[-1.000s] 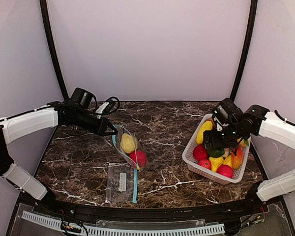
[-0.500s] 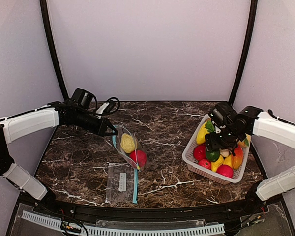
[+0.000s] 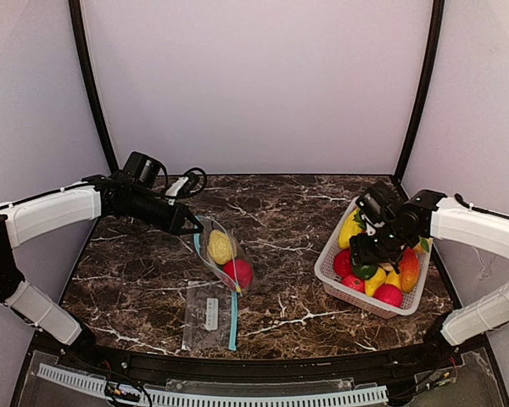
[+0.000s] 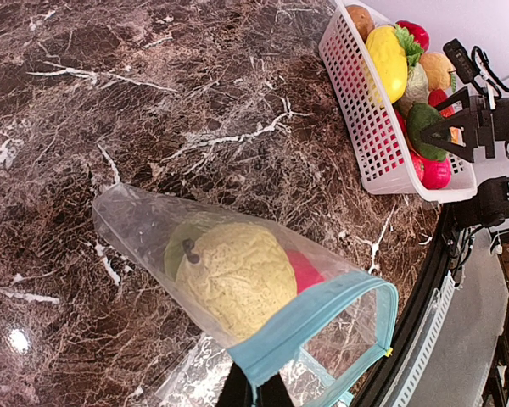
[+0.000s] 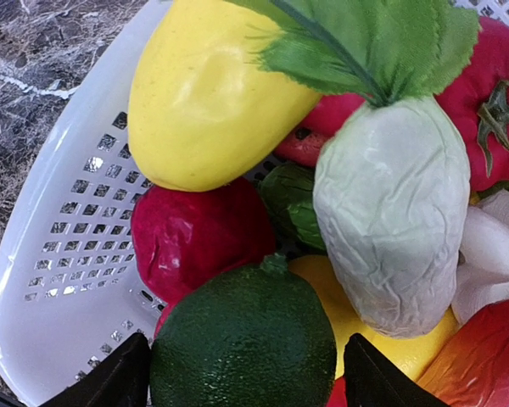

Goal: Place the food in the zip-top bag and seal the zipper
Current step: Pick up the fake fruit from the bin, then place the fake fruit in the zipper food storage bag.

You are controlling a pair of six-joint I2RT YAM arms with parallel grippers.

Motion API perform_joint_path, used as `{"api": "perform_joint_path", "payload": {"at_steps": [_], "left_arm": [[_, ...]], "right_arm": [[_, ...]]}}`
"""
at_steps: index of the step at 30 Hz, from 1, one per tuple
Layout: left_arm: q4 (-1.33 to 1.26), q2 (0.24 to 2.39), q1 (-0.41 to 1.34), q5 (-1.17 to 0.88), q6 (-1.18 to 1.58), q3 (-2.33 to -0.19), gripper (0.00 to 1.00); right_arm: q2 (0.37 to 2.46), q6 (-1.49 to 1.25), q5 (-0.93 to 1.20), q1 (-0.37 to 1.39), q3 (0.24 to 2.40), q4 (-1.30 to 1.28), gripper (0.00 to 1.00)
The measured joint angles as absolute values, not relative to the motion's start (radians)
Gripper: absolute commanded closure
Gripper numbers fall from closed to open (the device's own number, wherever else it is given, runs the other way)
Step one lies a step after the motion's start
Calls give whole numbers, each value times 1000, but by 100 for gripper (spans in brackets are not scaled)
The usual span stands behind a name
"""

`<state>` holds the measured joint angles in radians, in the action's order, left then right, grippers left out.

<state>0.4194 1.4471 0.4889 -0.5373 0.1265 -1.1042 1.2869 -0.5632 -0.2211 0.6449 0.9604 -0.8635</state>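
Two fingers (image 5: pixel 119 379) — right pincer (image 5: pixel 246 386) — straddle green fruit (image 5: pixel 237 326).

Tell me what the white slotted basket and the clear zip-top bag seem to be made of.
White slotted basket: probably moulded plastic, smooth and slightly glossy, with even slots. Clear zip-top bag: thin plastic film, glossy and wrinkled; the yellow fruit shows through it.

Robot lab booth, plain white walls (image 3: pixel 254 85), marble-look tabletop (image 3: pixel 280 220)
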Motion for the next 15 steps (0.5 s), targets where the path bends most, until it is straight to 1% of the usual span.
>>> {"api": "perform_joint_path", "payload": {"at_steps": [3, 7, 12, 15], "left_arm": [[419, 1447, 489, -537, 126, -1104, 99], [419, 1447, 489, -537, 126, -1104, 99], [419, 1447, 489, -538, 127, -1104, 99], [419, 1447, 489, -540, 127, -1104, 99]], "right_arm": [[1287, -566, -215, 645, 957, -851, 37], [1287, -570, -212, 645, 957, -852, 44], [1272, -579, -209, 654, 993, -899, 46], [1249, -581, -211, 709, 1092, -939, 45]]}}
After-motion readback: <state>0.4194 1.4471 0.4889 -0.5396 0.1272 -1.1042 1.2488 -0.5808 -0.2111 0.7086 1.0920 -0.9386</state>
